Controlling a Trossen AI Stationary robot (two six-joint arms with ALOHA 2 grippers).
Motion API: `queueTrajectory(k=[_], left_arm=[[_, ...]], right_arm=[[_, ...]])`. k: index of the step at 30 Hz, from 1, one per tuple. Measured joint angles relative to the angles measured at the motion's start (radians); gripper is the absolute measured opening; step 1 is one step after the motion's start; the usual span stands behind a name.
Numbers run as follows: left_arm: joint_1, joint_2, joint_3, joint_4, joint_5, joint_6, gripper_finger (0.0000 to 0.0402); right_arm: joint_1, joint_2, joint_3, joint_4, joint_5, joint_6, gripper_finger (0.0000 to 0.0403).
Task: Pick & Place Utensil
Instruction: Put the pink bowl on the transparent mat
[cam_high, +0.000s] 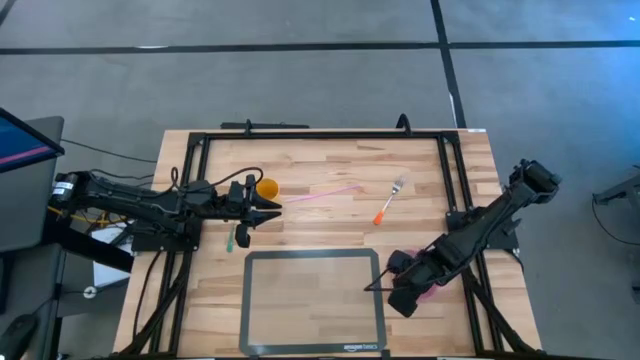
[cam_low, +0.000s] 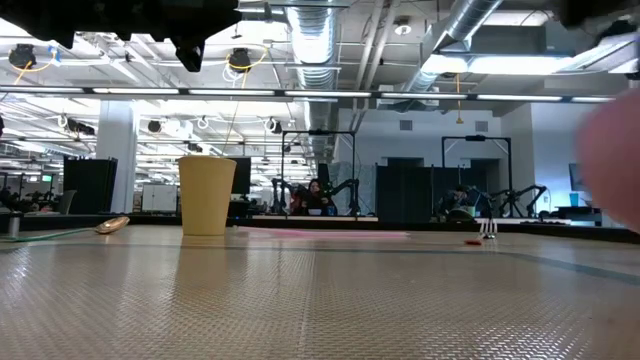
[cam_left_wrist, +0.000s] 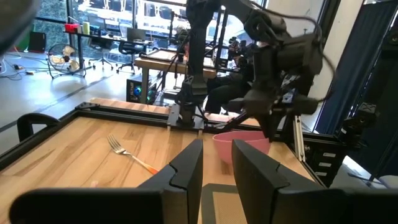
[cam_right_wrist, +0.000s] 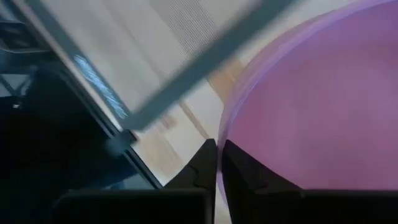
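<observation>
An orange-handled fork lies flat on the wooden table, right of the middle; it also shows in the left wrist view. A green-handled spoon lies under the left arm. My left gripper hovers beside a yellow cup, narrowly open and empty. My right gripper is at the near right, shut on a pink bowl, which the arm mostly hides in the high view. My right gripper pinches the pink bowl's rim, one finger inside the bowl and one outside. In the low view the bowl shows as a pink blur above the table line, so it seems lifted clear.
A grey-framed tray lies at the near middle, just left of the right gripper. A thin pink stick lies between the cup and the fork. A black frame borders the table. People sit at desks far behind the table.
</observation>
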Motion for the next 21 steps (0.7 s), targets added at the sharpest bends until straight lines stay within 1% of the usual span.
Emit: queueTrajectory(k=[3,5,8,11,17,21], left_arm=[[0.0,0.0,0.0,0.0,0.0,0.0,0.0086],[0.0,0.0,0.0,0.0,0.0,0.0,0.0086],[0.0,0.0,0.0,0.0,0.0,0.0,0.0086],[0.0,0.003,0.0,0.0,0.0,0.0,0.0086],[0.0,0.01,0.0,0.001,0.0,0.0,0.0086],[0.0,0.015,-0.001,0.001,0.0,0.0,0.0086]], right_arm=[[-0.018,-0.001,0.044,0.014,0.045,-0.143,0.0005],[-0.027,-0.001,0.062,0.041,0.068,-0.269,0.0008],[-0.039,0.0,0.071,0.108,0.071,-0.482,0.0013],[-0.056,0.0,0.071,0.161,0.071,-0.65,0.0011],[-0.107,0.005,0.071,0.279,0.072,-0.867,0.0004],[-0.13,0.016,0.071,0.377,0.069,-1.003,0.001]])
